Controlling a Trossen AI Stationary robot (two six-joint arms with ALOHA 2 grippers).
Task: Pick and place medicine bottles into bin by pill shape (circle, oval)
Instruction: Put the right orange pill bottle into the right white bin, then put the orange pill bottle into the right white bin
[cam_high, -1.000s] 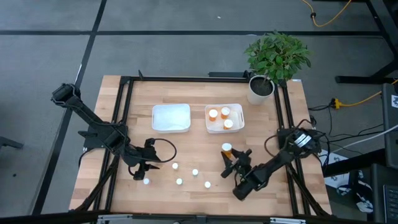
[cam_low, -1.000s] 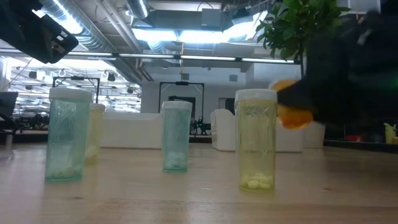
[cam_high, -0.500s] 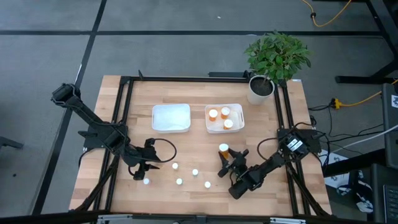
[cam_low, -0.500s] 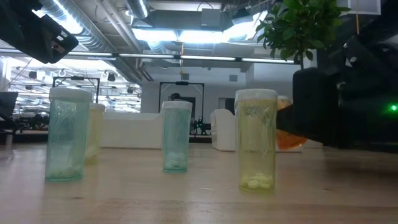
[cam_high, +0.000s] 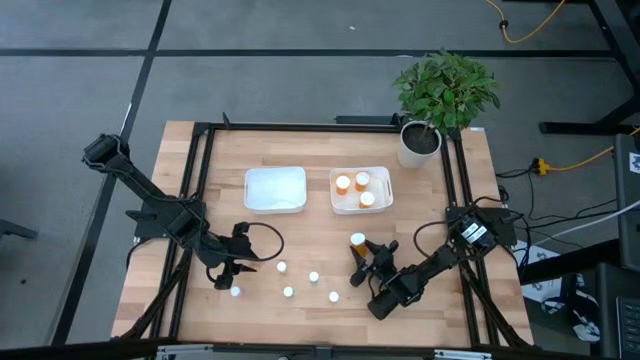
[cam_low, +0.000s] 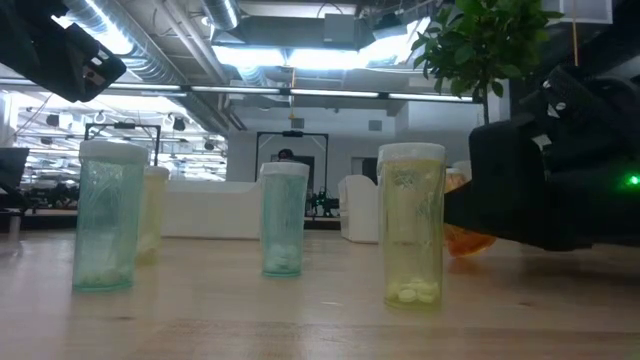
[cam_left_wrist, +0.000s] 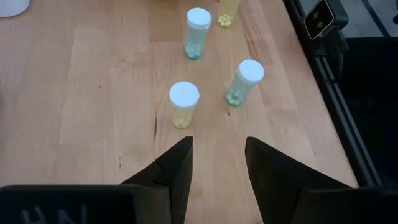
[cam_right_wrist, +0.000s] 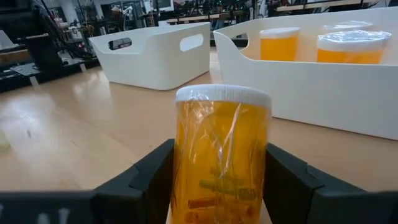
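Right gripper clenched on orange bottle near the bins, left gripper partly open over small bottles.

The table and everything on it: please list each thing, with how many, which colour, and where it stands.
Table: one, light wood.
Left bin: one, white, nothing visible inside.
Right bin: one, white, beside the left bin.
Orange bottles in the right bin: three, white caps.
Orange bottle: one, between the right tool's fingers.
Small tinted bottles: five, white caps, standing along the front.
Potted plant: one, green, white pot, back right corner.
Left tool: open, near the small bottles.
Right tool: around the orange bottle.
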